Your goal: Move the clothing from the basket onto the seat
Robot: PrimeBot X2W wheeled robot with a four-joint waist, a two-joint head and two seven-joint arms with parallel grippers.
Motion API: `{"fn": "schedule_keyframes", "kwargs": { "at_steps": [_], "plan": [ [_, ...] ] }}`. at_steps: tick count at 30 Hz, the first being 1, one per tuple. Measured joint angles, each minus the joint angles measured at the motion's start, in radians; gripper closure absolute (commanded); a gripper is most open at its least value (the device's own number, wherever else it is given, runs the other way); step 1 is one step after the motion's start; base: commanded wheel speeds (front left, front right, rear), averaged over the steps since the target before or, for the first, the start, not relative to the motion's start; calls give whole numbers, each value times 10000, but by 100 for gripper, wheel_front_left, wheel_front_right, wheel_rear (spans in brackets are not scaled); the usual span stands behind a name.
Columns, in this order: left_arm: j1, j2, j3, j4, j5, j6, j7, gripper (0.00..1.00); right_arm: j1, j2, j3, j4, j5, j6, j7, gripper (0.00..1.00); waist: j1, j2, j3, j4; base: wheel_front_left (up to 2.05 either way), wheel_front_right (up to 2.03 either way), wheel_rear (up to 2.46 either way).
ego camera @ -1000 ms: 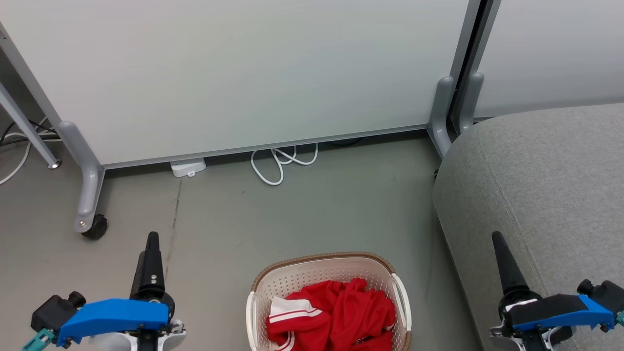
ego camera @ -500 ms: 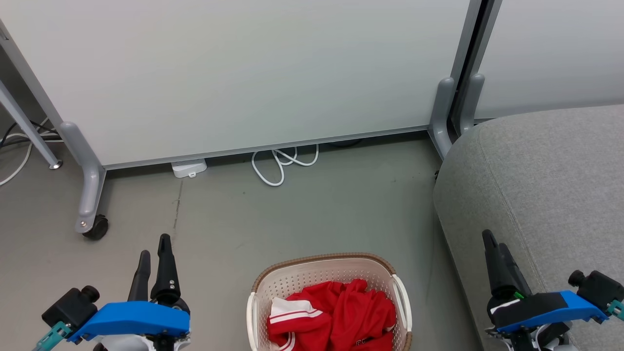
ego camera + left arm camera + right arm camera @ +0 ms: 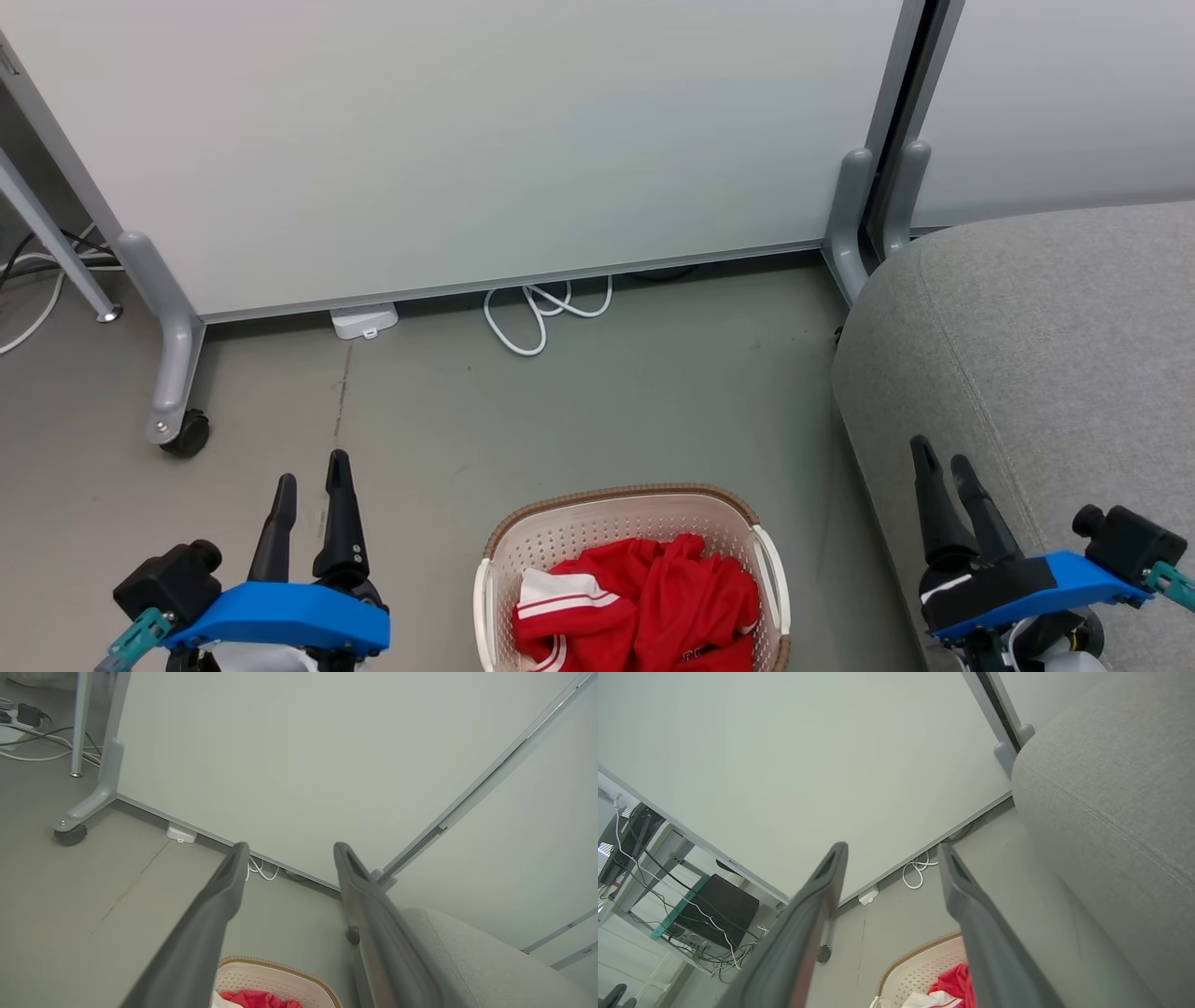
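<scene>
The cream basket [image 3: 624, 513] with its brown rim stands on the floor at the bottom centre of the head view, and the red clothing [image 3: 653, 597] with white striped trim lies bunched inside it. The grey seat [image 3: 1046, 336] fills the right side. My left gripper [image 3: 311, 467] is open over the floor left of the basket, holding nothing. My right gripper [image 3: 943, 452] is open over the seat's front edge, also holding nothing. The left wrist view catches the basket [image 3: 275, 974] and clothing [image 3: 254, 998] at its bottom edge; the right wrist view shows the basket [image 3: 920, 963], clothing [image 3: 955, 977] and seat [image 3: 1111, 812].
A white partition panel [image 3: 467, 140] on grey wheeled feet [image 3: 173, 373] stands behind the basket. A white cable loop [image 3: 537, 313] and a small white box [image 3: 364, 320] lie at its base. Bare grey floor [image 3: 607, 401] stretches between panel and basket.
Both grippers have turned, open all along: a second ago each looked like one spike, now both pairs of fingers show apart. Both arms shifted slightly inward. The basket and clothing stayed put.
</scene>
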Motion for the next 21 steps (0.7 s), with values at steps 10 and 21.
{"fn": "schedule_keyframes", "kwargs": {
  "at_steps": [10,21],
  "plan": [
    [-1,19,-186,88,1016,-61,-274,0,-31,-2,0,44,-1106,0,-232,0,0,0,16,15,0,0,0],
    [-2,17,-314,224,1914,-88,-550,0,-67,-6,-31,67,-2205,2,-462,0,1,0,35,9,0,0,0]
  ]
}}
